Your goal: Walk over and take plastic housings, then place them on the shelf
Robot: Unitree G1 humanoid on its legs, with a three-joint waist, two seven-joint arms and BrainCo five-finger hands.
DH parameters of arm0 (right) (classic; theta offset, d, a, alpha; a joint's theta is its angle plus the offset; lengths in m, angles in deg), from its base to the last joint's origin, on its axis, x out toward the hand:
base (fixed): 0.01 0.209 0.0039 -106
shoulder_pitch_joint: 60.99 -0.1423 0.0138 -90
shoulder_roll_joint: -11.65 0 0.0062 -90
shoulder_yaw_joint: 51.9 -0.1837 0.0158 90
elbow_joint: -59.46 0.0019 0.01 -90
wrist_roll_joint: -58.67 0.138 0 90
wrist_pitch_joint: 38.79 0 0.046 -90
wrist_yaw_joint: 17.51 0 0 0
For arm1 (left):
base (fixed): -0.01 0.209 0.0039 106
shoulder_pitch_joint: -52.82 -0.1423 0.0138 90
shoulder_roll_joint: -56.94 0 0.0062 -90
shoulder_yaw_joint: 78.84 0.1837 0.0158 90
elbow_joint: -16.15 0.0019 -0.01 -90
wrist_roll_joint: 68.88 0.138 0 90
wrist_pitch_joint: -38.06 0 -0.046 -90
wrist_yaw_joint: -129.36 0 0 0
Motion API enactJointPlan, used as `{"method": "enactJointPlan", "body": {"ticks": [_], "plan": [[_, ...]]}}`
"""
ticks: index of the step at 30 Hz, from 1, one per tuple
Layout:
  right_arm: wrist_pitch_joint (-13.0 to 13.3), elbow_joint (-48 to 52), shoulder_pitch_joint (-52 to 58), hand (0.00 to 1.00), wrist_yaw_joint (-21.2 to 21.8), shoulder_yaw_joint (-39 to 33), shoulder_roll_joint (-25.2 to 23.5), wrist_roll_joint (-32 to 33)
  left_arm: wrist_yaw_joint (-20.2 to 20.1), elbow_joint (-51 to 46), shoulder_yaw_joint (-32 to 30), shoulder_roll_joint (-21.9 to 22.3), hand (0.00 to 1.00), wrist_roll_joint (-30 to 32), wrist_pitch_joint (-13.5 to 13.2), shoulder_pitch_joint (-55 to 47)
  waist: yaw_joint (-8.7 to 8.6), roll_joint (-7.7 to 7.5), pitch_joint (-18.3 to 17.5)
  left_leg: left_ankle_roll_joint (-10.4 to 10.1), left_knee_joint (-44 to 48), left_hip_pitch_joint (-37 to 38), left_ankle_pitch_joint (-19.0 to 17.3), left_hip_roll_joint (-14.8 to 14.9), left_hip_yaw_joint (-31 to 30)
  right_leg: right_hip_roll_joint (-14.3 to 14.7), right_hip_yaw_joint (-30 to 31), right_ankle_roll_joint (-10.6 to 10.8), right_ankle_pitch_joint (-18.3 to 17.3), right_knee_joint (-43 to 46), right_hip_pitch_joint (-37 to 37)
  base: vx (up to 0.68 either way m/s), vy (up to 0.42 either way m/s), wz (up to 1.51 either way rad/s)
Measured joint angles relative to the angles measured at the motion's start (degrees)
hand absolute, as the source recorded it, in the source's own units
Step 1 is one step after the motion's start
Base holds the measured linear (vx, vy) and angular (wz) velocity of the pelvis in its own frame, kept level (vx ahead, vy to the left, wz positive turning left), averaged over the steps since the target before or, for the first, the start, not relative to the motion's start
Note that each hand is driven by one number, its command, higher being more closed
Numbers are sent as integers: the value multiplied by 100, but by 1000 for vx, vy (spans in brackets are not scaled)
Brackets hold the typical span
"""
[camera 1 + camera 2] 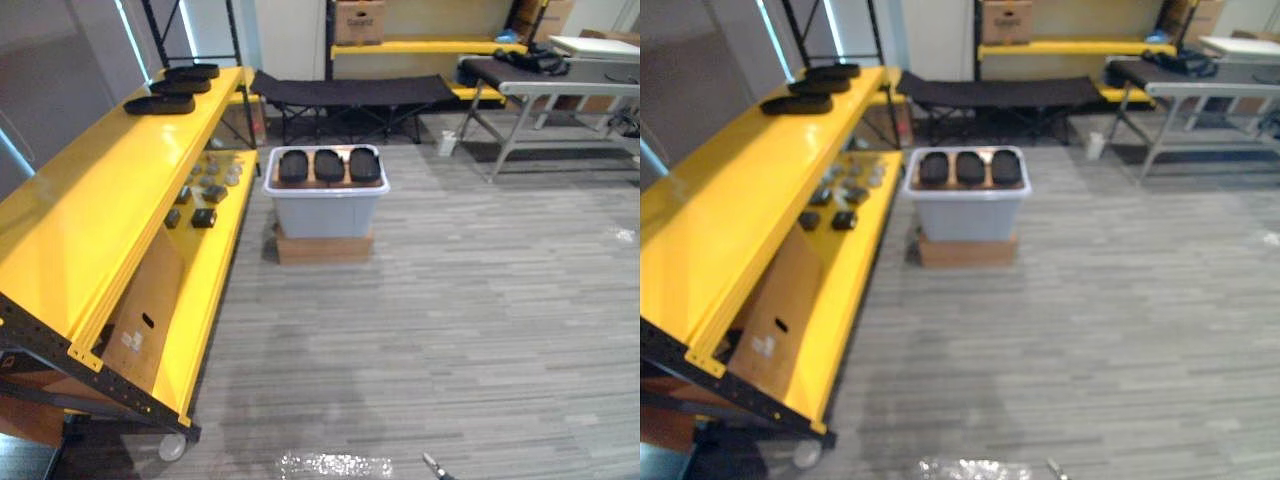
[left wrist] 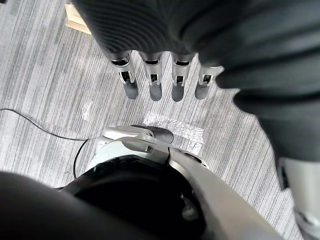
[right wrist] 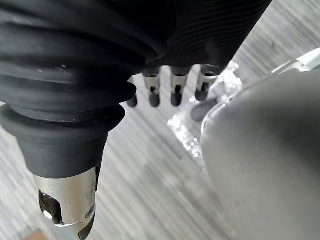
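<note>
3 housings lie side by side in bin, well ahead, long axes pointing away. Left hand and right hand hang open, empty, neither nearer. Shelf stands left of the bin.

Housings apparently atop bin, beside shelf

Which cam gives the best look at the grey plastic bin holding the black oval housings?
Left eye view: grey plastic bin whole, its three black oval housings seen from above. Right eye view shows nearly the same. Wrist views face the floor.
</note>
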Motion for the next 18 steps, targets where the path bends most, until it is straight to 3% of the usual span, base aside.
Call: {"method": "enactJointPlan", "body": {"ticks": [3,18], "plan": [[0,3,-118,0,3,3,-109,-16,44,-1,13,-48,0,17,29,69,0,-67,61,0,0,8,0,-24,-13,-32,-97,29,-17,14,8,2,16,5],[-56,-6,-109,0,31,56,-51,-14,364,40,181,-30,0,-42,-70,85,-3,-37,78,22,-54,28,13,-64,-34,-58,-153,38,-21,-69,40,-22,1,0]]}}
